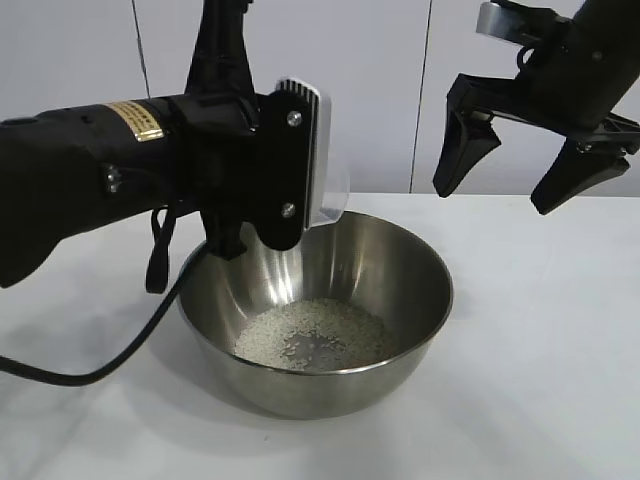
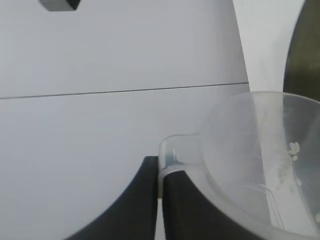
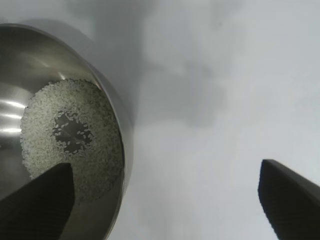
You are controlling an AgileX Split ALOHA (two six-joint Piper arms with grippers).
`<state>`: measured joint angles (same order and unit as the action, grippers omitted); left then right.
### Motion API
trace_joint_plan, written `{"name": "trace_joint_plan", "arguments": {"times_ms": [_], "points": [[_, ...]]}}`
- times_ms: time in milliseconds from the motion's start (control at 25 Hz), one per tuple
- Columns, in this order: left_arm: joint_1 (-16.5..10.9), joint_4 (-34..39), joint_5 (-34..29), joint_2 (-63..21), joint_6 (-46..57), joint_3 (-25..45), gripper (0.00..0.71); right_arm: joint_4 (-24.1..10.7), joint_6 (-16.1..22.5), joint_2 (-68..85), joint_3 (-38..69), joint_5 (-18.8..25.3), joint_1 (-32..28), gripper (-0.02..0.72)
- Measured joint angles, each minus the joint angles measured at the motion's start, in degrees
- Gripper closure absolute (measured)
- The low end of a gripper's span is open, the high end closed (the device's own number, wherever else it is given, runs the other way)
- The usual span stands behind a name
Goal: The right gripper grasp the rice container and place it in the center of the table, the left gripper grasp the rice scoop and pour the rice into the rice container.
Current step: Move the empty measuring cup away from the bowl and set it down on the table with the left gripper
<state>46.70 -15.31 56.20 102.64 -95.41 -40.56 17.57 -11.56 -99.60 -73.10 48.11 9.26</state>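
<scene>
The steel rice container (image 1: 400, 300) stands mid-table with a ring of rice (image 1: 312, 335) on its floor; it also shows in the right wrist view (image 3: 107, 105) with the rice (image 3: 45, 135). My left gripper (image 2: 160, 192) is shut on the handle of the clear rice scoop (image 2: 250, 150), held tipped above the bowl's back-left rim; the scoop (image 1: 332, 190) is nearly empty, with a few grains clinging inside. My right gripper (image 1: 510, 175) hangs open and empty above the table, up and right of the bowl, its fingers (image 3: 290, 200) spread wide.
The white table (image 1: 540, 380) runs around the bowl. The left arm's black cable (image 1: 120, 360) loops down in the air left of the bowl. A pale wall stands behind.
</scene>
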Motion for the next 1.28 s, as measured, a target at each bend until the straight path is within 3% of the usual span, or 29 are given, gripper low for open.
{"name": "trace_joint_plan", "arguments": {"times_ms": [200,440,640,800,960,1160,1280], "points": [[1.6,-9.1,8.2,-0.1,15.9,0.0,0.7,0.2,0.2,0.0,0.0,-0.1,0.0,0.01],[1.6,-16.4,7.7,-4.0,30.9,0.0,0.7,0.2,1.1,0.0,0.0,-0.1,0.0,0.01],[-0.6,-9.4,-3.7,-11.1,44.7,0.0,0.7,0.2,1.3,0.0,0.0,-0.1,0.0,0.01],[-4.3,-2.4,-13.0,-15.6,56.9,0.0,0.7,0.2,1.4,0.0,0.0,-0.1,0.0,0.01],[-8.2,-1.0,-19.9,-18.4,67.3,0.0,0.7,0.2,1.4,0.0,0.0,-0.1,0.0,0.01],[-12.0,0.3,-22.0,-18.7,76.7,0.1,0.7,0.2,1.4,0.0,0.0,-0.1,0.0,0.01],[-14.3,7.0,-21.9,-18.7,83.1,0.2,0.7,0.2,1.5,0.0,0.0,-0.1,0.0,0.01]]}}
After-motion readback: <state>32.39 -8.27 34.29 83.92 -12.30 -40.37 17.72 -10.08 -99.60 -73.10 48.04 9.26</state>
